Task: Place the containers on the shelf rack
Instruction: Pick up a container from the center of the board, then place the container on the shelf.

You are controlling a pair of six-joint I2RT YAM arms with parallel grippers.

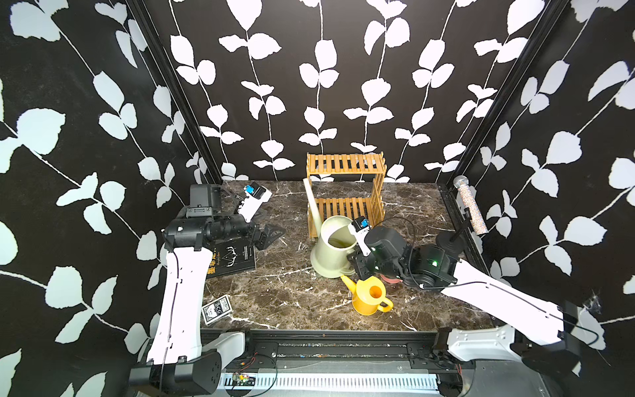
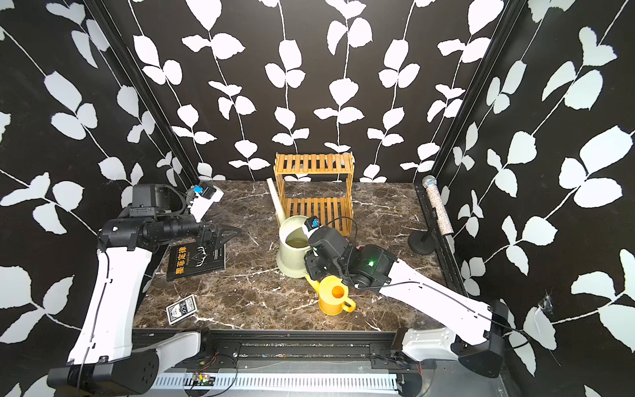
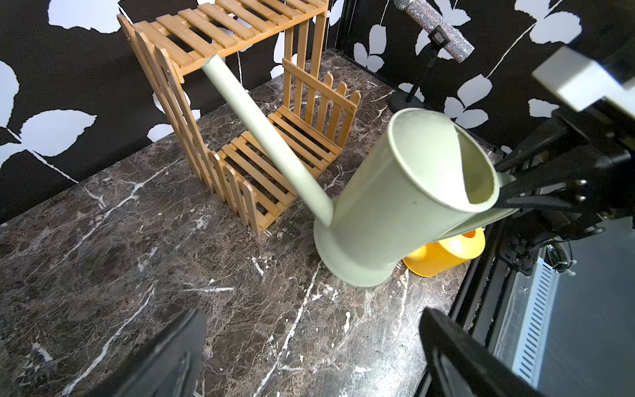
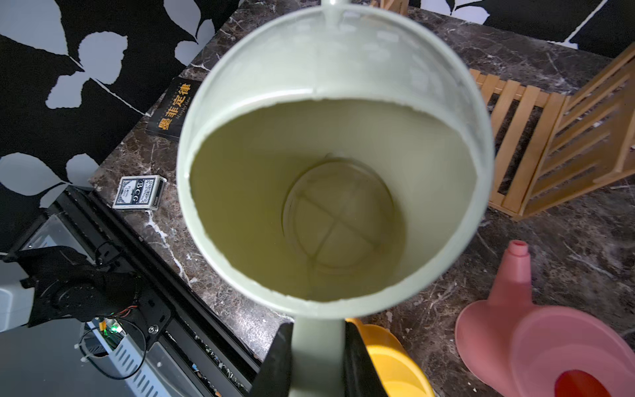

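On a dark marble tabletop (image 1: 281,295), the right gripper (image 4: 318,364) clamps the handle of a large sage-green plastic watering can (image 1: 331,252), just in front of the light-brown slatted wooden shelf rack (image 1: 345,165). A small yellow plastic watering can (image 1: 369,297) and a pink plastic watering can (image 4: 536,337) stand close by. The left gripper (image 1: 271,235) gapes wide, empty.

Right gripper (image 1: 355,263) at green can (image 1: 327,256) handle

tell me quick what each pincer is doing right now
left pincer: open, holding nothing
right pincer: closed on the handle of the green watering can
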